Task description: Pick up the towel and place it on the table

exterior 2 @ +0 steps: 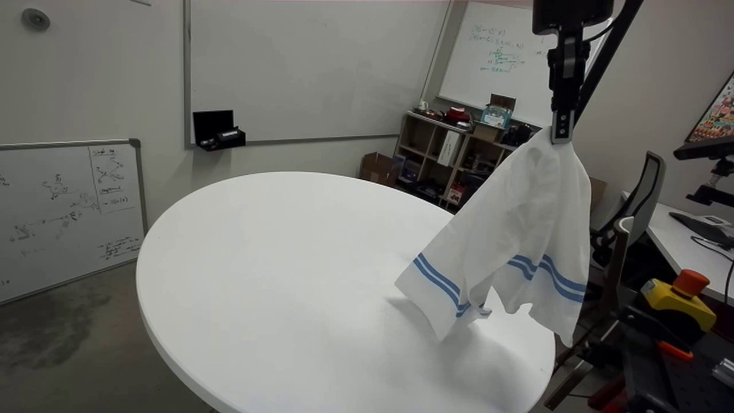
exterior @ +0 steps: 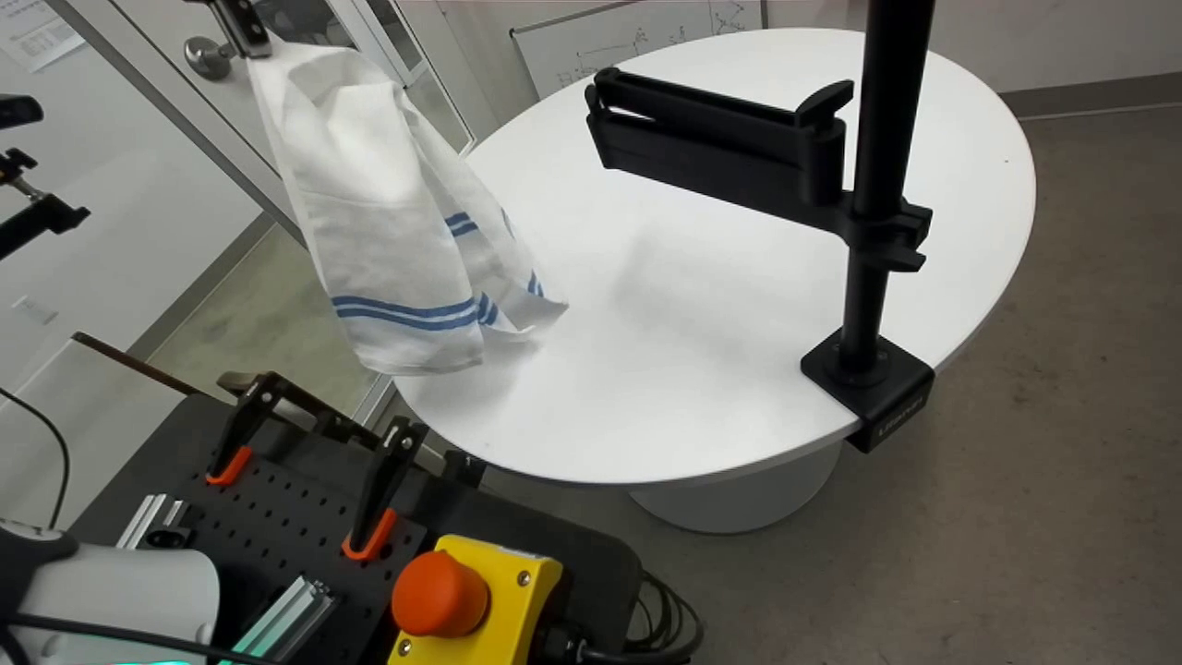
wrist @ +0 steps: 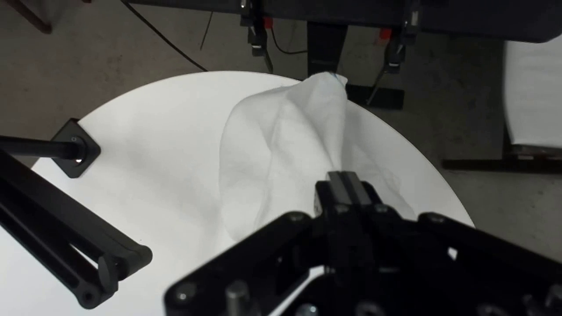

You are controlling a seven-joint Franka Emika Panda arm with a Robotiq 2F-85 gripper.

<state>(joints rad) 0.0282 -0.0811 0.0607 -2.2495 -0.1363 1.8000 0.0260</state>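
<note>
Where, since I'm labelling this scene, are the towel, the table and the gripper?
Towel (exterior: 374, 199): in an exterior view, on its hanging cloth.
Table (exterior 2: 287, 275): in an exterior view, on its white top.
Gripper (wrist: 348, 186): in the wrist view, between its fingertips.

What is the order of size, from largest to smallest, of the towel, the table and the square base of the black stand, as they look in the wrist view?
1. Table, even though cut off by the picture's edges
2. Towel
3. Black stand's square base

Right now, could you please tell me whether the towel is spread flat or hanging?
The towel is hanging, not spread: in both exterior views it drops in loose folds from the claw, which grips its top.
</note>
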